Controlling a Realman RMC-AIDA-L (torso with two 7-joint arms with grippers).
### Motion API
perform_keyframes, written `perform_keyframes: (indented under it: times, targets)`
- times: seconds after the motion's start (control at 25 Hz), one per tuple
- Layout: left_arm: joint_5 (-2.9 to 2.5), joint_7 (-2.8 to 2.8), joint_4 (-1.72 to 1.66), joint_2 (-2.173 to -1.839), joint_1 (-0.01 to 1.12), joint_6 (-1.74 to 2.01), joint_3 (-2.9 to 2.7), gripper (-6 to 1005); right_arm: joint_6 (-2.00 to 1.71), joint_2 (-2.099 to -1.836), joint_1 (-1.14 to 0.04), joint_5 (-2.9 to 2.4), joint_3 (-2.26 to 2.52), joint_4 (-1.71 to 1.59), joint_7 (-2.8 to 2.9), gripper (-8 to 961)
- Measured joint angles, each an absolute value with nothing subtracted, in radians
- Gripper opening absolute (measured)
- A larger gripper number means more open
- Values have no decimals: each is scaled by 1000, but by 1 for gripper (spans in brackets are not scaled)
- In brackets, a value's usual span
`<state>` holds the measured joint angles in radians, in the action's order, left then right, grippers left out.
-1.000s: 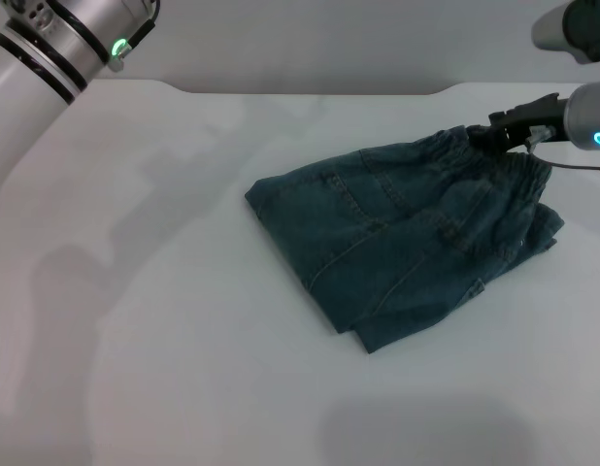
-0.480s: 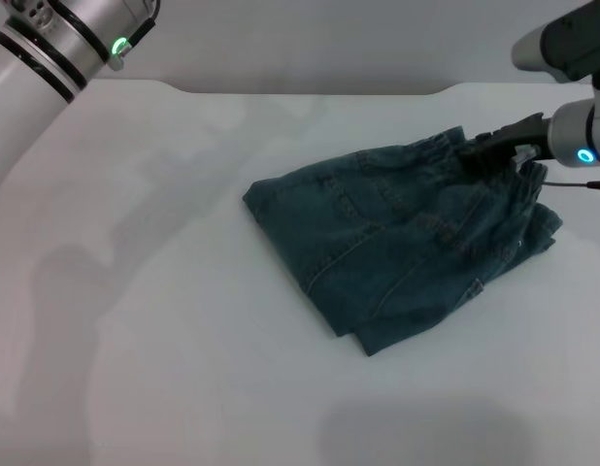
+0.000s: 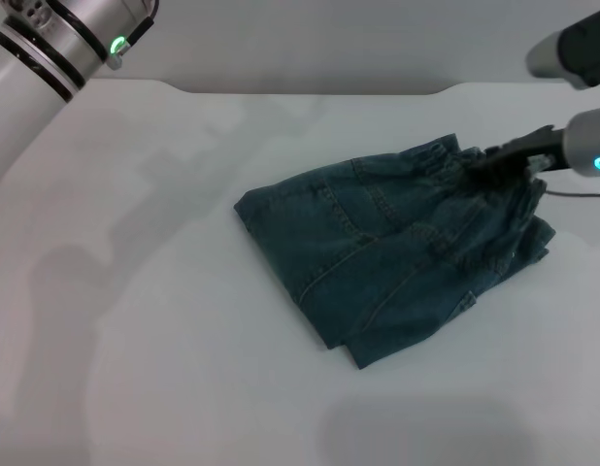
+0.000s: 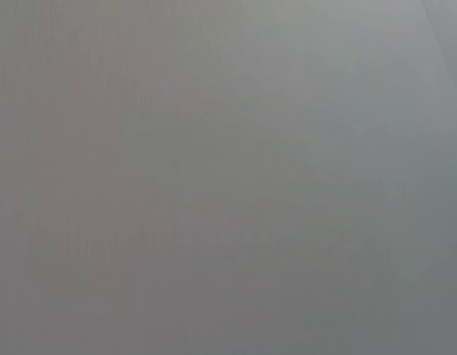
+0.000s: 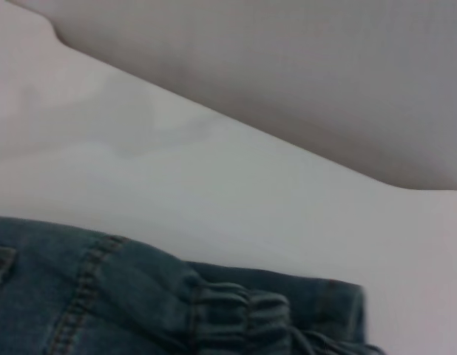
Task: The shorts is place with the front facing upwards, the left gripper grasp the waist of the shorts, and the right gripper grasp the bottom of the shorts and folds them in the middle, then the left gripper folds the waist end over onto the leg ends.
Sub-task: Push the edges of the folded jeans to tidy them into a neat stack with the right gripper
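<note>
At the right side of the table [image 3: 183, 388], the shorts [image 3: 387, 257] lie folded into a compact bundle, with the ruffled waist of the shorts [image 3: 475, 180] toward the far right corner and a folded edge pointing toward the middle of the table. The right gripper [image 3: 502, 165] sits on the waistband, its fingers apparently no longer closed on the gathered fabric; the right wrist view shows the same ruffled band [image 5: 243, 310] close below the camera. The left arm [image 3: 57, 44] is parked high over the far left corner. Its gripper is out of view, and its wrist camera shows only a blank surface.

Procedure for the step in hand:
1. Keep the pinch on the elastic band itself, not on a single loose layer, so that all layers travel together.
2. Move low and slowly to prevent the lower layers from dragging or unfolding.
3. Align the waist end squarely over the leg ends before releasing.
4. Open the fingers only once the fabric rests flat, then withdraw upward.
</note>
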<state>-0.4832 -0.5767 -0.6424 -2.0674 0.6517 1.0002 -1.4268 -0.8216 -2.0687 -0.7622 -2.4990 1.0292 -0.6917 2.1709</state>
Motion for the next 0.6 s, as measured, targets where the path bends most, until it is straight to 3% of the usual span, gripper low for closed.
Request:
perform_keyframes:
  times: [0.08, 0.6]
  targets:
    - [-483, -577, -644, -2067, 652, 1000, -1427, 665, -814, -2075, -701, -2496, 1030, -786, 2176, 340]
    - [-483, -577, -648, -2069, 655, 989, -1431, 665, -1011, -2069, -622, -2495, 1030, -953, 2215, 339]
